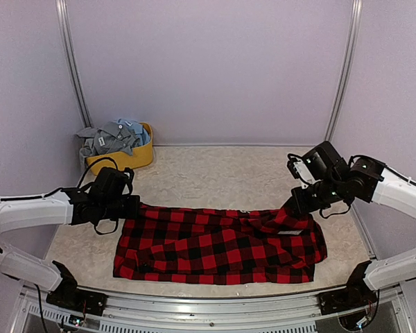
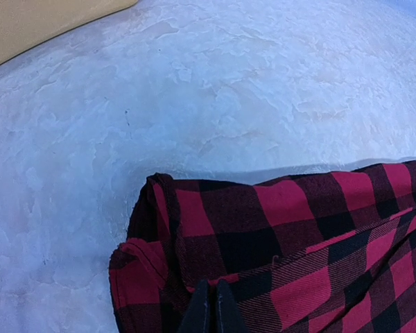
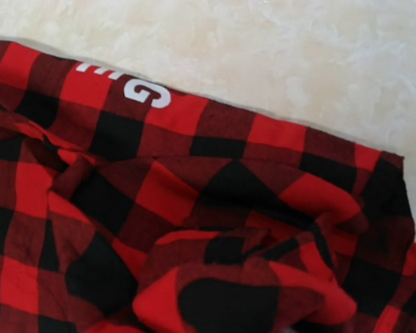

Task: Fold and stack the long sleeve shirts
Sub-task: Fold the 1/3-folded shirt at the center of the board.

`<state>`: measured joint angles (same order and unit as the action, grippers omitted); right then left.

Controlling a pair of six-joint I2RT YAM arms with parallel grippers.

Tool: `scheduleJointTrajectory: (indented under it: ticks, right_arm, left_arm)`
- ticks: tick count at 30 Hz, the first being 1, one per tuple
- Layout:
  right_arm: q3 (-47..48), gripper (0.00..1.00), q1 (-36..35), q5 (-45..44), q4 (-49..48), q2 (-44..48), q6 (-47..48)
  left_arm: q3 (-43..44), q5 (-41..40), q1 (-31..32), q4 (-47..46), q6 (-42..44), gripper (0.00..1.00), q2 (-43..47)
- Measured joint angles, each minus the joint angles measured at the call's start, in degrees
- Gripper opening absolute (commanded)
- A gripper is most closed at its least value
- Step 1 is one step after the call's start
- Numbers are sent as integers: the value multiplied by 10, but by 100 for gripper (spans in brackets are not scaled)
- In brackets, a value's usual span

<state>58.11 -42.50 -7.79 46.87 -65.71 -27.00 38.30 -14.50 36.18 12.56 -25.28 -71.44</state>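
The left gripper [image 1: 130, 207] has its two black fingers [image 2: 200, 313] pressed together. They nip a fold of the big red-and-black check flannel shirt [image 1: 215, 244] at the shirt's far left corner. Only the left wrist view shows this close up: the fingertips touch each other and the cloth [image 2: 298, 229] bunches around them.

The right gripper [image 1: 298, 202] is closed too. From above, the cloth rises in a small peak up to it at the shirt's far right corner. The right wrist view hides its own fingers. It shows crumpled cloth [image 3: 194, 208] and white letters [image 3: 125, 87] printed on a red square near the shirt's edge. The top view is too far away to show those letters clearly.

The shirt lies stretched from left to right along the near edge of the pale speckled worktop [image 1: 215, 173].

The top view shows the yellow oval plastic tub [image 1: 144, 157] in the far left corner, well apart from the flannel. Grey and pale blue cloth shirts [image 1: 114, 137] are heaped in it.
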Motion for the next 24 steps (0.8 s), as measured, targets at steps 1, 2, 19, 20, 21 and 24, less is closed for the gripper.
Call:
scheduleJointTrajectory:
  ticks: [1,2,19,20,21,24]
  right_arm:
    - [0,0,0,0,3,2,-1]
    - [0,0,0,-2,5,5,-1]
    - [-8,0,0,-1,32,25,1]
    - [-8,0,0,-1,33,25,2]
    - [-8,0,0,1,33,26,3]
    - [-8,0,0,2,35,26,5]
  left_arm:
    - [-1,-2,2,0,-2,4,0]
    - [-3,-5,4,0,-4,6,0]
    - [-9,-53,41,30,-49,56,32]
    - [-9,-49,43,23,-48,56,29]
    - [-9,-45,44,17,-47,57,26]
    - [-4,-16,49,-6,-42,57,2]
